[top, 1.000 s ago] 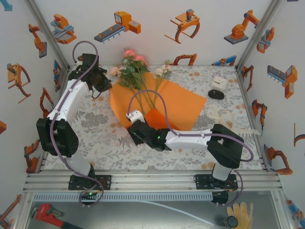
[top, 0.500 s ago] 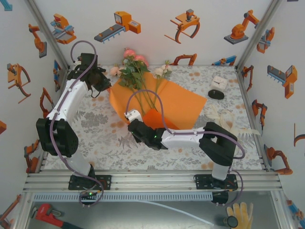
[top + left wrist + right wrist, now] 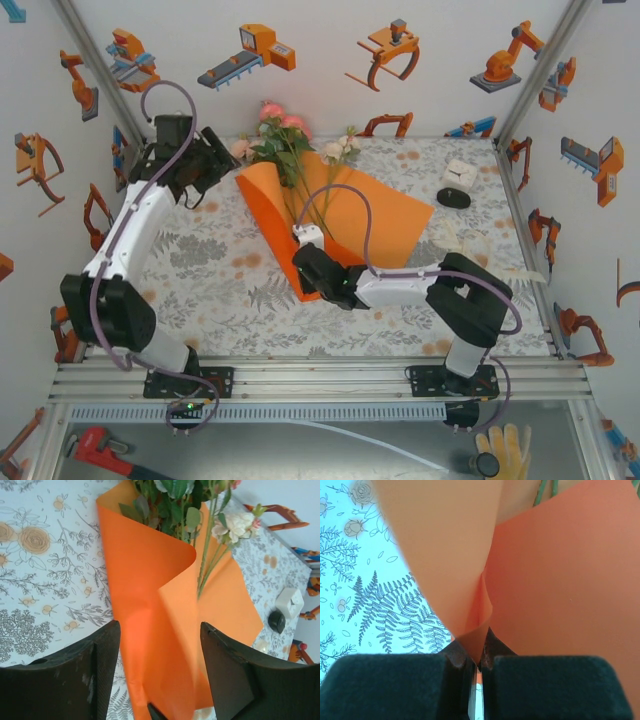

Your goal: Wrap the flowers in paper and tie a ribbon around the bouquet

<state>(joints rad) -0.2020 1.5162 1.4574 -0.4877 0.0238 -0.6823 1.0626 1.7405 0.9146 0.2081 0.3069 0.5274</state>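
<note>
The right gripper (image 3: 475,667) is pinched tight on the bottom tip of the paper (image 3: 560,580). Its two fingers are pressed together with the orange fold caught between them. A second ago its fingers were apart, so this grab is new. It has also moved toward the middle of the top picture.

The left gripper (image 3: 160,680) sits at the upper left of the top picture. Its fingers are now wide apart and hold nothing. A moment ago they were nearly together at the paper's left corner, so it has let go.

The paper was held up at its left corner before. Now its left side is curled up and over the stems, like half a cone. The flowers (image 3: 285,135) poke out at the top of the paper, near the back wall, with their stems inside the curl.

I think the first fold is done. The right side of the paper is still flat on the table (image 3: 200,260) and still needs folding. The ribbon (image 3: 480,248) lies far off at the right, not used yet.
</note>
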